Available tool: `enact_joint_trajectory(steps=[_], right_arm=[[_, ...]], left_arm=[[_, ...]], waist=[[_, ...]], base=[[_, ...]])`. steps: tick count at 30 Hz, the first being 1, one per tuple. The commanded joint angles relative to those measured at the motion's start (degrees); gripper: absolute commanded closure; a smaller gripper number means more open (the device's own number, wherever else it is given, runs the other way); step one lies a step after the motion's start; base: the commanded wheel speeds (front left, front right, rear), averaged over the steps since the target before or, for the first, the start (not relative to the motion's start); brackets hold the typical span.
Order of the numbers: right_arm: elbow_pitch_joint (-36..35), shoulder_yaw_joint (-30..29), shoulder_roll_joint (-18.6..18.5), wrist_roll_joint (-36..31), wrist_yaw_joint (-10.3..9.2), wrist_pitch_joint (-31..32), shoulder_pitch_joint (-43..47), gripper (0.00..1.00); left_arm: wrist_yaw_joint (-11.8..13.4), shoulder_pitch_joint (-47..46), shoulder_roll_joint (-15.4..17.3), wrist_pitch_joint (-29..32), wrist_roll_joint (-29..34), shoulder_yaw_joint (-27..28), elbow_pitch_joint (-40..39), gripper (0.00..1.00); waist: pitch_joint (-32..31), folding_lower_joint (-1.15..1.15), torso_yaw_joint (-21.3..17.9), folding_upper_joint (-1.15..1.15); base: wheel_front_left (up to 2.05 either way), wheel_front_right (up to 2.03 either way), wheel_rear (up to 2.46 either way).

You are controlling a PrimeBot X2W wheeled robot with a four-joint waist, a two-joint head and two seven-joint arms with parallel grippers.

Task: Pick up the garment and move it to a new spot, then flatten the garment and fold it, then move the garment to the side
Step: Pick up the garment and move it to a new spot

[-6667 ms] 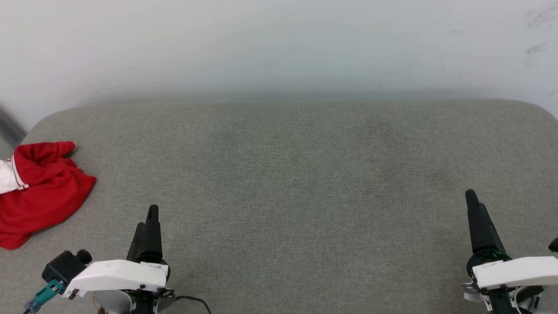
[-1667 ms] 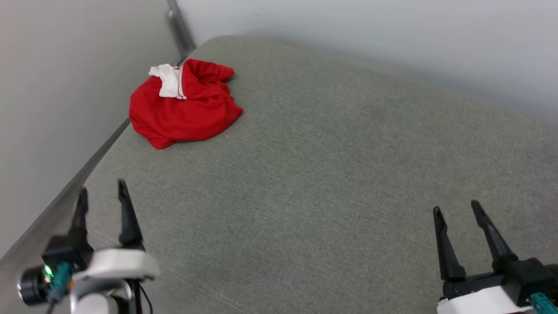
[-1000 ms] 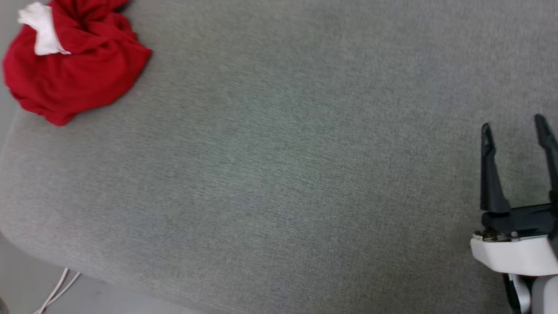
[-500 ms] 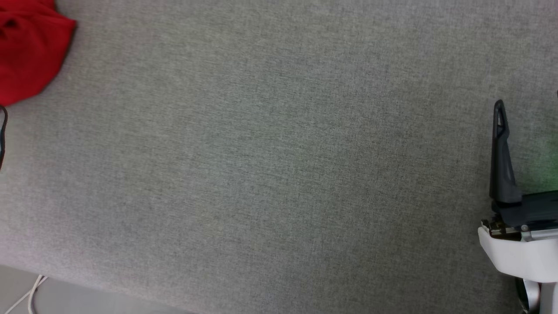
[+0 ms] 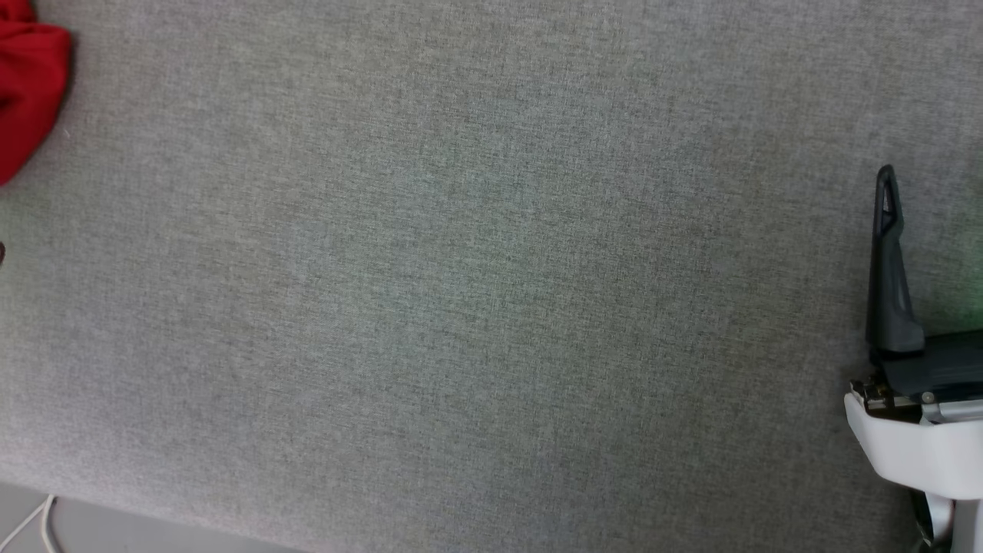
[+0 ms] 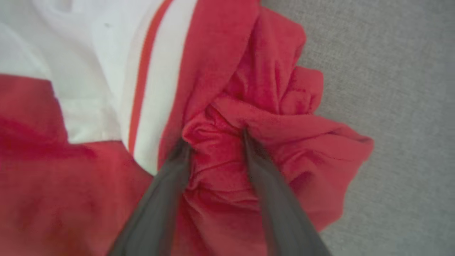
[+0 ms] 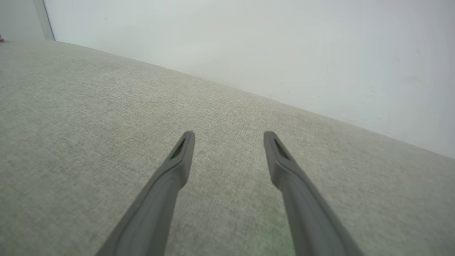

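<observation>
The garment (image 6: 277,117), a crumpled red T-shirt with a white sleeve and red-and-white striped trim, lies bunched on the grey cushion. My left gripper (image 6: 215,137) is open, its two dark fingertips pressed into the red cloth with a raised fold between them. In the head view a red corner of the garment (image 5: 27,92) shows at the upper left edge. My right gripper (image 7: 229,137) hovers open over bare cushion far to the right, nothing between its fingers; one of its fingers (image 5: 888,261) rises at the head view's right edge.
The grey fabric cushion (image 5: 476,276) stretches wide between the garment and the right gripper. Its front edge (image 5: 153,518) runs along the lower left, with pale floor and a white cable (image 5: 31,522) below. A pale wall (image 7: 249,46) stands behind the cushion.
The head camera has swung down and rightward, so the garment slid to the view's left edge and the left gripper left that view. The right gripper stays open at the right.
</observation>
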Motion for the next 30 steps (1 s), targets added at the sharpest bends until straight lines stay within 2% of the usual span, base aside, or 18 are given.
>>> enact_joint_trajectory(steps=[1, 9, 18, 24, 30], right_arm=[[1.59, -0.37, 0.00, 0.14, -0.05, 0.29, -0.48, 0.00], [4.35, 0.68, 0.00, 2.51, -0.04, 0.11, -0.31, 0.00], [8.87, 1.88, 0.01, 6.72, -0.04, 0.12, 0.89, 0.00], [11.15, 2.13, 0.02, 9.63, -0.04, 0.11, 1.97, 0.00], [12.49, 2.58, 0.04, 11.68, -0.04, 0.11, 3.02, 0.00]], left_arm=[[-0.09, 2.90, -1.97, 0.03, -0.53, -2.43, 0.70, 1.00], [-0.08, -1.60, 4.93, -7.14, -0.59, -5.82, -4.18, 1.00], [-0.06, -7.71, 11.35, -8.84, -0.27, -12.63, -18.88, 1.00], [-0.05, -13.48, 12.10, -6.65, 0.93, -17.71, -29.06, 1.00], [-0.05, -19.34, 8.66, -4.50, 1.16, -22.47, -35.46, 1.00]], waist=[[-0.63, 0.00, -0.06, 0.00], [-7.94, 0.00, -0.29, 0.00], [-17.17, 0.00, -2.93, 0.00], [-21.83, 0.00, -6.06, 0.00], [-24.67, 0.00, -10.12, 0.00]], base=[[0.00, 0.00, 0.00], [0.00, 0.00, 0.00], [0.00, 0.00, 0.00], [0.00, 0.00, 0.00], [0.00, 0.00, 0.00]])
